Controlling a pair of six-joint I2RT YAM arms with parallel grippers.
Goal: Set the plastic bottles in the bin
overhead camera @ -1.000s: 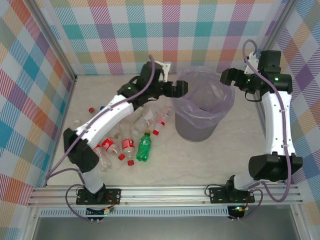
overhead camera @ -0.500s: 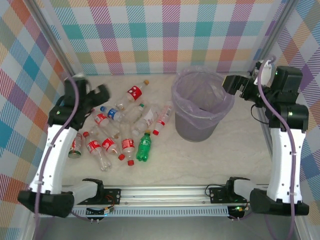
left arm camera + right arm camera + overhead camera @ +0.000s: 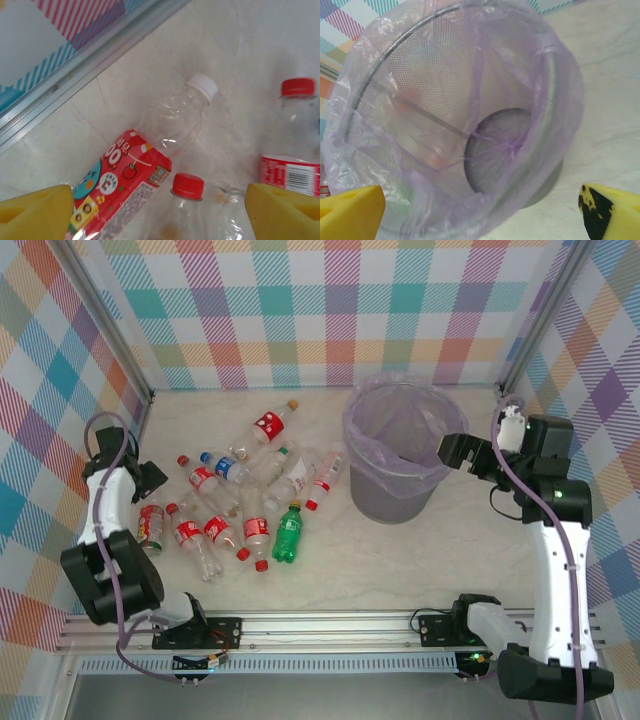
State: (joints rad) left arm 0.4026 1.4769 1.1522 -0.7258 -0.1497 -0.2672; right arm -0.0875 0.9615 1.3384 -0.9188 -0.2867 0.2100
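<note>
- Plastic bottles [image 3: 240,505]: lie in a loose heap on the counter [image 3: 400,570], at 9 o'clock from the bin [image 3: 392,502]; green one [image 3: 288,533] sits at the heap's 5 o'clock edge.
- Left claw [image 3: 148,478]: hangs over the heap's 9 o'clock edge, spread wide, grips nothing.
- White-capped bottle with a red label [image 3: 150,165]: lies below and between the spread fingers, cap toward 1 o'clock; red-capped bottle [image 3: 187,186] lies just beside it at 5 o'clock.
- Right claw [image 3: 452,452]: hovers at the bin's 3 o'clock rim, gapes wide, holds nothing, looks into the lavender liner.
- Bin: stands upright, well apart from the left claw.
</note>
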